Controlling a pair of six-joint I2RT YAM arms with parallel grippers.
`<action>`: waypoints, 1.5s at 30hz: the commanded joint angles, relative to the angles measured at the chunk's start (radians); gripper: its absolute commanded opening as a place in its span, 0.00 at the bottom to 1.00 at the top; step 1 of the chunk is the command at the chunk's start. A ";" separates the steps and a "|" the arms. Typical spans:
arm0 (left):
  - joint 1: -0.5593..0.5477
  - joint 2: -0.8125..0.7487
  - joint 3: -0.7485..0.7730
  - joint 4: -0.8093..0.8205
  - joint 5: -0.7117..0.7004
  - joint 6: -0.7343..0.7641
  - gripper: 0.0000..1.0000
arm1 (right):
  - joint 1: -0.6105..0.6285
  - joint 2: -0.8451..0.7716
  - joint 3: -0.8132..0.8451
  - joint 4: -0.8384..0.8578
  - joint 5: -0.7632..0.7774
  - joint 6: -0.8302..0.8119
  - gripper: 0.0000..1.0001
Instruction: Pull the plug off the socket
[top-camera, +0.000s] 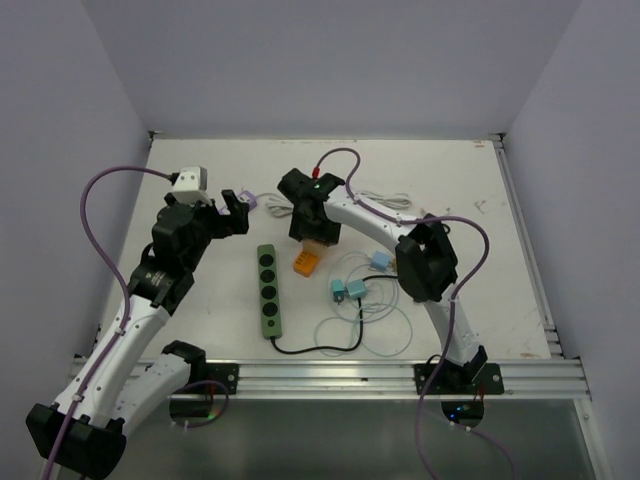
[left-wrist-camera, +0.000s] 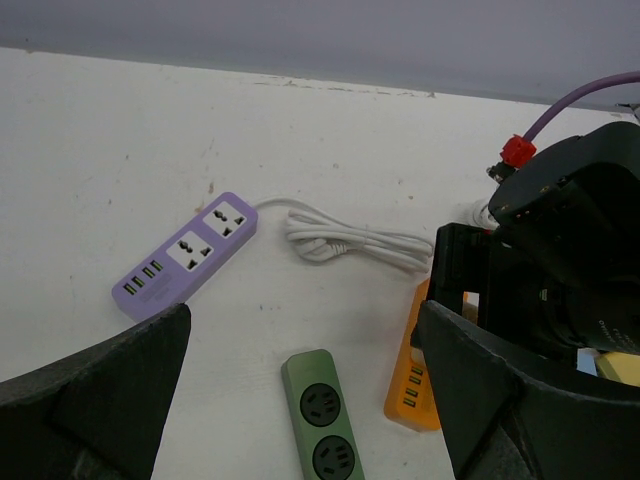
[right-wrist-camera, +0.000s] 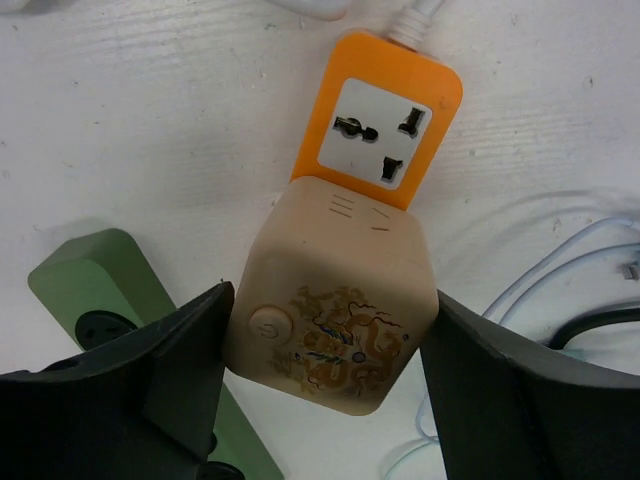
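Note:
A beige cube-shaped plug (right-wrist-camera: 330, 310), with a dragon print and a round power button, sits in the near end of the orange socket strip (right-wrist-camera: 385, 130). My right gripper (right-wrist-camera: 330, 300) reaches down over it, one finger at each side of the cube, closing on it. From above, the right gripper (top-camera: 312, 232) covers the plug, and only the orange strip's near end (top-camera: 306, 262) shows. My left gripper (top-camera: 240, 205) hangs open above the table to the left, holding nothing; its fingers (left-wrist-camera: 100, 400) frame the bottom of its view.
A green power strip (top-camera: 268, 290) lies just left of the orange one, its black cable (top-camera: 320, 350) running off to the right. A purple strip (left-wrist-camera: 185, 255) and a coiled white cord (left-wrist-camera: 350, 240) lie farther back. Three light-blue plugs (top-camera: 345, 290) with thin cables sit to the right.

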 joint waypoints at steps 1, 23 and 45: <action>0.001 -0.010 0.015 0.024 0.005 -0.012 1.00 | 0.001 -0.010 -0.023 0.039 -0.024 0.008 0.71; -0.013 0.086 -0.048 0.176 0.541 -0.070 1.00 | -0.189 -0.595 -0.749 0.831 -0.466 -0.144 0.00; -0.181 0.370 -0.006 0.096 0.531 -0.125 1.00 | -0.236 -0.780 -0.950 1.053 -0.510 -0.147 0.00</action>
